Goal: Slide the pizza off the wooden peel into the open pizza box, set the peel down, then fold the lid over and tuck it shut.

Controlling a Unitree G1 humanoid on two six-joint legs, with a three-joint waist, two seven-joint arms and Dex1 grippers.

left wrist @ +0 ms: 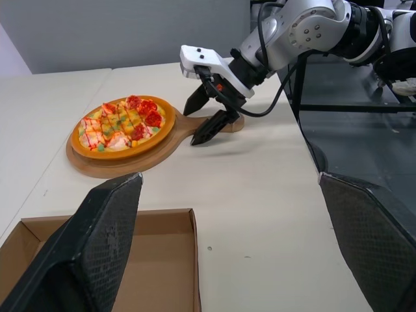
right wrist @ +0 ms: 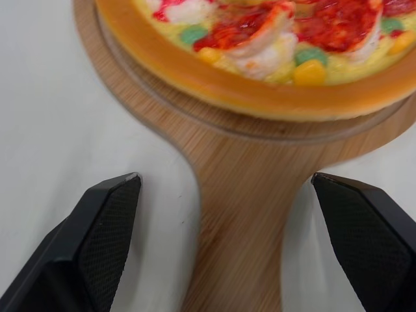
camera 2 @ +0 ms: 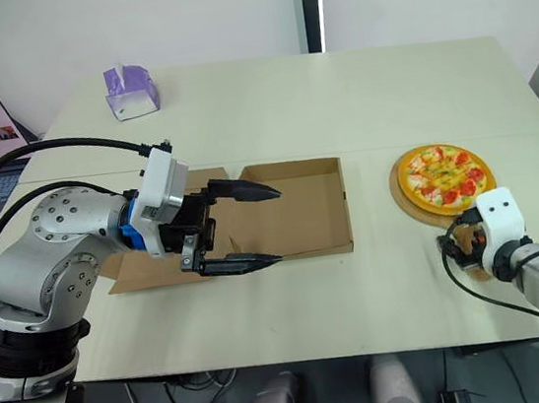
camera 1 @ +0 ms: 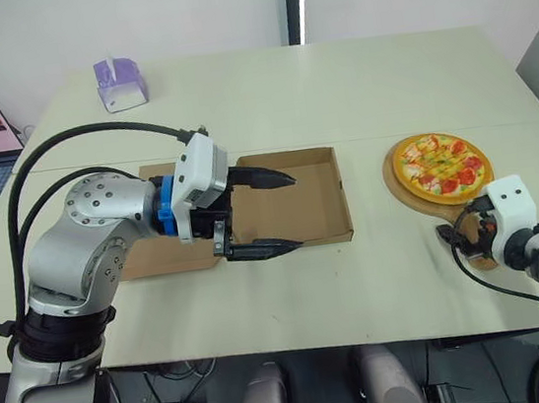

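No step complete: pizza (camera 1: 441, 166) rests on peel (right wrist: 242, 214) at frame right, right pincer (right wrist: 225, 179) spread astride its handle, left pincer (camera 1: 296, 212) spread over the open box (camera 1: 341, 192).

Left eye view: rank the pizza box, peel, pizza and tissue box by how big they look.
1. pizza box
2. wooden peel
3. pizza, barely smaller than the peel beneath it
4. tissue box, though it is farthest from the camera, which may shrink it

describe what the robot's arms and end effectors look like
Both arms are rounded silver-grey metal; the left arm has a blue wrist ring and black cables looping over it. The left end effector and right end effector each have a white housing and two pointed black fingers.
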